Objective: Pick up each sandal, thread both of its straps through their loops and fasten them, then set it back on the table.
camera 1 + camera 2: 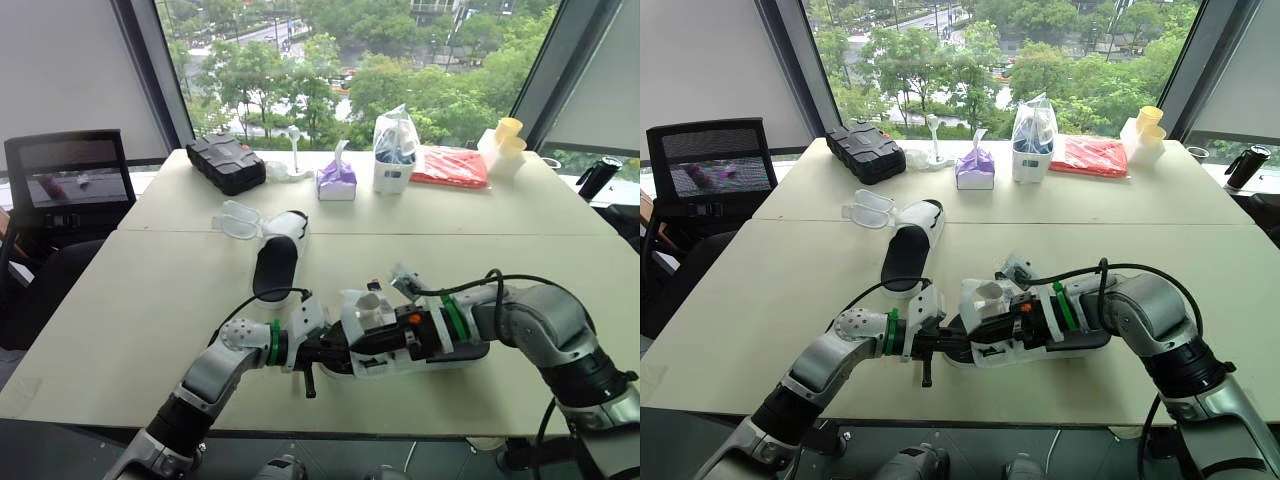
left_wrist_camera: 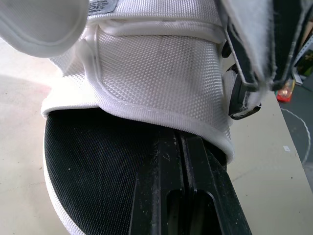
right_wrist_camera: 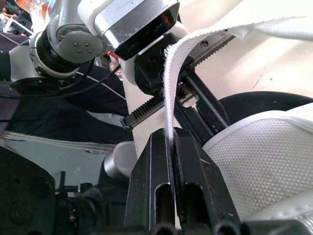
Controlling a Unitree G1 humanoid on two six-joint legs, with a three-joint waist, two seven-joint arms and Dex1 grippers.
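- Sandal of white mesh with a black footbed (image 2: 161,83) lies at the near edge of the pale table (image 1: 110,330), bracketed by both arms.
- Left gripper (image 2: 182,147), fingers pressed together, rests along the footbed with its tips at the upper's hem, apparently steadying the shoe.
- Right gripper (image 3: 172,139) is clamped on the sandal's white woven strap (image 3: 171,83), drawn taut, seemingly ready for threading.
- Matching second sandal (image 1: 277,258) waits well apart, mid-table.
- Ribbed black case (image 1: 226,162) sits by the window.
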